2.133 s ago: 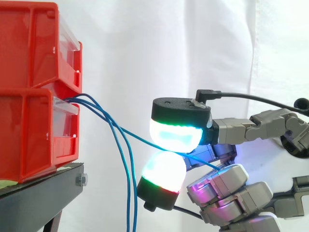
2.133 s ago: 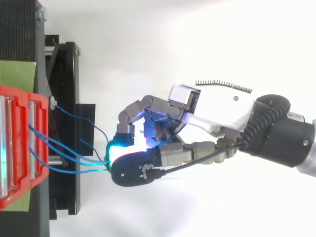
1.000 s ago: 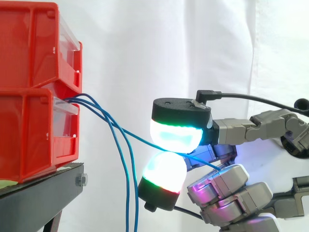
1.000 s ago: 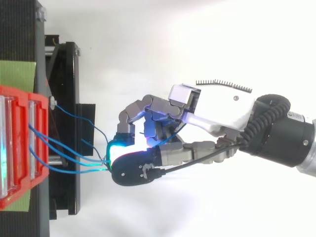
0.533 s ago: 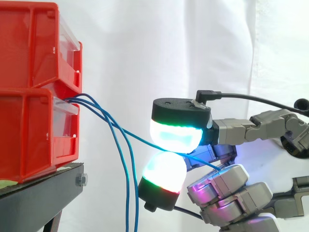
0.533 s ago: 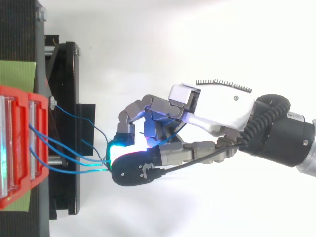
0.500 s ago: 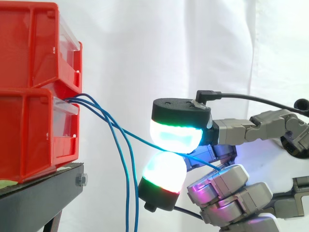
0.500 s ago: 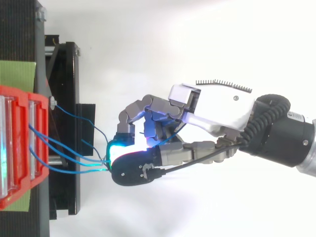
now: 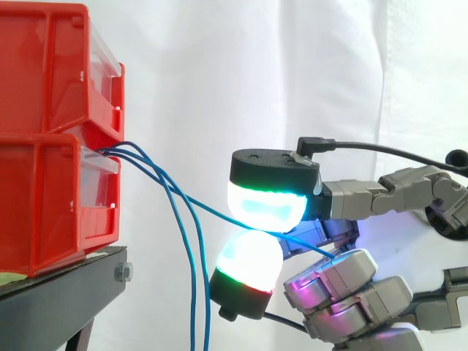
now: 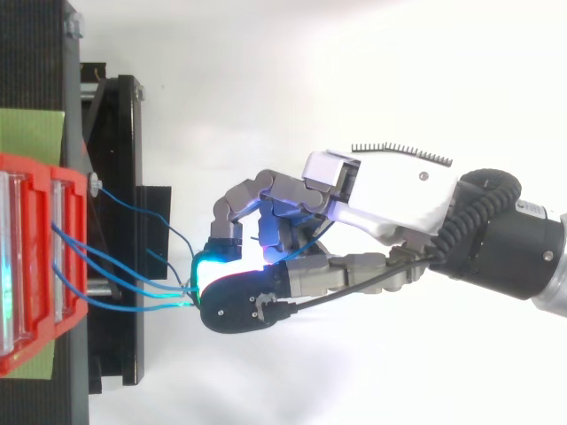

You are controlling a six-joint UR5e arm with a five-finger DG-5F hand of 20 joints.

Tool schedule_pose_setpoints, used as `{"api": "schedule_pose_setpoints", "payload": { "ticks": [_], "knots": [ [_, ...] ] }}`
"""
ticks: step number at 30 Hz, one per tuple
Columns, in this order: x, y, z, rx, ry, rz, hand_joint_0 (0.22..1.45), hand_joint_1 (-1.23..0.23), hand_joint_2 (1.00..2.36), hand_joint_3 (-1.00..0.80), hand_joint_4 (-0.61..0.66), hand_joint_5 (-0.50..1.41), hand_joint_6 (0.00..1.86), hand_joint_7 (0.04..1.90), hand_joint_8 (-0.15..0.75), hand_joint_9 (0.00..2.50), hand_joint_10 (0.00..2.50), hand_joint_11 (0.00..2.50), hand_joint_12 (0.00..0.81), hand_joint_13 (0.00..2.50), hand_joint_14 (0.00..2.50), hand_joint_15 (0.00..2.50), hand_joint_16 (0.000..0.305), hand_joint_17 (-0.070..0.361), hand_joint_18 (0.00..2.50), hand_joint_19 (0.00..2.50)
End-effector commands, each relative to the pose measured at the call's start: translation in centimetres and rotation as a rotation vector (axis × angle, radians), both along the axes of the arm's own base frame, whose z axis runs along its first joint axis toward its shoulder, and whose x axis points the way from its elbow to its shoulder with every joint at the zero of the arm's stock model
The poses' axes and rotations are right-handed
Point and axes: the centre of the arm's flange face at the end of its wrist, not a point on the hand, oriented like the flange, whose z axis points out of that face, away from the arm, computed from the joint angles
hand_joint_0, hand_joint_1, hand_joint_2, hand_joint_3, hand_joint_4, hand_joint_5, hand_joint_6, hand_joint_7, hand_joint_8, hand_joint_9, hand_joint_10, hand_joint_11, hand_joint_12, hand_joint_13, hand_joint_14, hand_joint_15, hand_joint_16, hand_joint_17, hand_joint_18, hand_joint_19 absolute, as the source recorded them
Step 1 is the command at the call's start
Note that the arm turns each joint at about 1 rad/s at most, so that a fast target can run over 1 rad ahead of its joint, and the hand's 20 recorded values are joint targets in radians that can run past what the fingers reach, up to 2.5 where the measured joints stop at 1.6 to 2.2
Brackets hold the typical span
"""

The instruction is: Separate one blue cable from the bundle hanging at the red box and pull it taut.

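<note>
Several thin blue cables come out of the lower red bin at the left of the side view. One blue cable runs rightward from the bin, slanting down, and passes between two glowing fingertips. My hand reaches in from the right and pinches this cable between its thumb and a finger. The other cables hang down below the bin. In the top view the cables fan from the bin toward the glowing pads.
A second red bin is stacked on the lower one. Both rest on a black stand. A white curtain hangs behind. Green paper lies on the stand in the top view.
</note>
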Motion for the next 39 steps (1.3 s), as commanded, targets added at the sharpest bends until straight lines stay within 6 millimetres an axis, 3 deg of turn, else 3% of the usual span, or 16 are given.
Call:
{"api": "schedule_pose_setpoints", "payload": {
  "ticks": [1,6,39],
  "knots": [
    [0.0,0.0,-0.03,0.0,0.0,0.0,0.75,-0.61,1.02,-0.23,0.11,-0.22,1.01,0.96,0.422,0.47,2.5,1.09,0.422,0.66,2.5,1.14,0.043,0.098,1.2,1.45],
    [0.0,0.0,-0.03,0.0,0.0,0.0,0.74,-0.59,1.02,-0.22,0.12,-0.23,1.02,0.96,0.414,0.45,2.5,1.11,0.426,0.67,2.5,1.2,0.042,0.094,1.25,1.54],
    [0.0,-0.01,-0.03,0.0,0.0,-0.001,0.75,-0.59,1.02,-0.23,0.13,-0.22,1.02,0.95,0.424,0.45,2.5,1.12,0.428,0.68,2.5,1.19,0.045,0.101,1.24,1.46]
  ]
}}
